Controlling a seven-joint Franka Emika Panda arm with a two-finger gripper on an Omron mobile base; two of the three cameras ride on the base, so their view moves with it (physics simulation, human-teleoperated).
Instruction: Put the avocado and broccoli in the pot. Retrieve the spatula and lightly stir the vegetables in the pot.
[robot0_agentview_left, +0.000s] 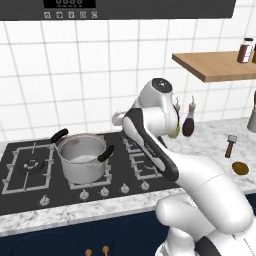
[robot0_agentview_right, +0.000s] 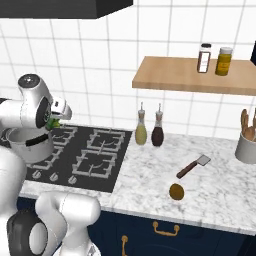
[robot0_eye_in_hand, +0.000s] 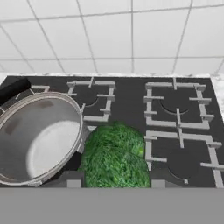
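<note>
1. Gripper (robot0_eye_in_hand: 114, 186) closed partway on the broccoli (robot0_eye_in_hand: 114, 157), green clump wedged between the two fingertips at the bottom of the hand view; same green bit visible at the hand in the right base view (robot0_agentview_right: 53, 123).
2. Held above the stovetop (robot0_eye_in_hand: 175, 113), just to the right of the pot (robot0_eye_in_hand: 37, 138) as seen from the hand; not over the pot's mouth.
3. Pot standing upright on the front middle burner (robot0_agentview_left: 82, 157), shiny steel, two black handles, inside looking bare.
4. Farther right on the marble counter (robot0_agentview_right: 210, 195): spatula (robot0_agentview_right: 192, 167) lying flat, grey blade toward the wall, brown handle toward the front edge, well apart from the gripper.
5. Avocado (robot0_agentview_right: 176, 191) lying near the front of the counter, just beside the spatula's handle end, not touching it.
6. Behind, near the wall: two bottles (robot0_agentview_right: 150, 130) standing side by side beside the stove, one pale yellow, one dark.
7. Above, on the wooden shelf (robot0_agentview_right: 190, 75): two jars (robot0_agentview_right: 214, 59) standing upright.
</note>
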